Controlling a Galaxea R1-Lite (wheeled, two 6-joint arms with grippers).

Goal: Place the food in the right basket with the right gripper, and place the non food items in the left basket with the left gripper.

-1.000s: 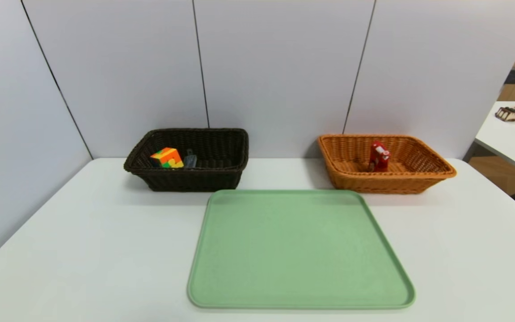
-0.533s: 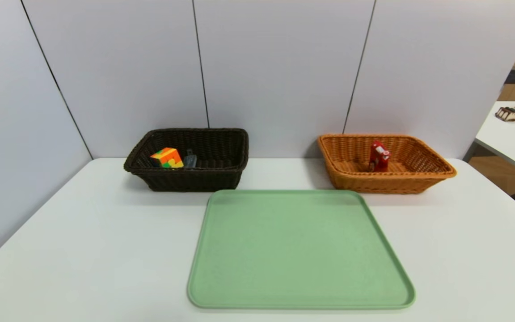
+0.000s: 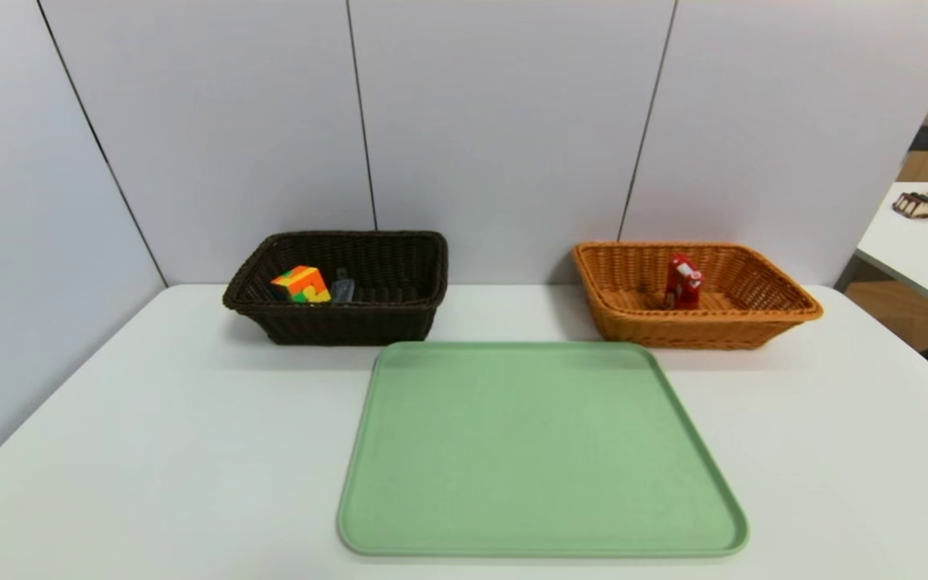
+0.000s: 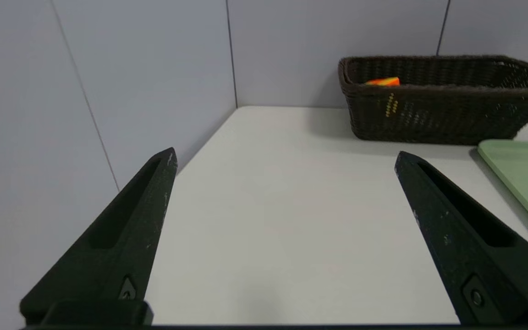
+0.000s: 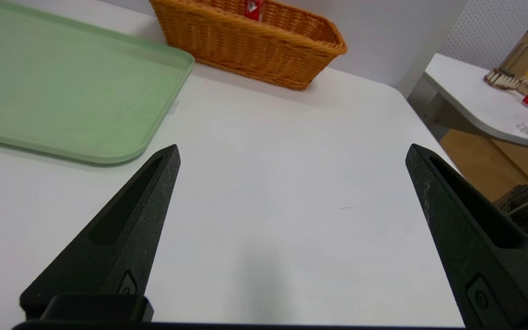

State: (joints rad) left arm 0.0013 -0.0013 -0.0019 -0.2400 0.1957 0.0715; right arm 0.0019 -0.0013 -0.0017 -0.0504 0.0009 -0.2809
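"Behind your white desk (image 3: 190,451), what do the baskets hold?"

"Your dark basket (image 3: 343,326) holds a puzzle cube (image 3: 301,284); the orange one (image 3: 698,332), a red item (image 3: 683,283). Your left claw (image 4: 286,150) and right claw (image 5: 295,145), over the desk, stand spread."

The left gripper (image 4: 286,153) is above the desk (image 4: 291,220), its fingers wide open. The right gripper (image 5: 294,149) is also above the desk, fingers wide apart.

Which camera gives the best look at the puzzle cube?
The head view: it shows the puzzle cube largely in sight inside the dark basket. The left wrist view shows only its top above the rim; the right wrist view, none.
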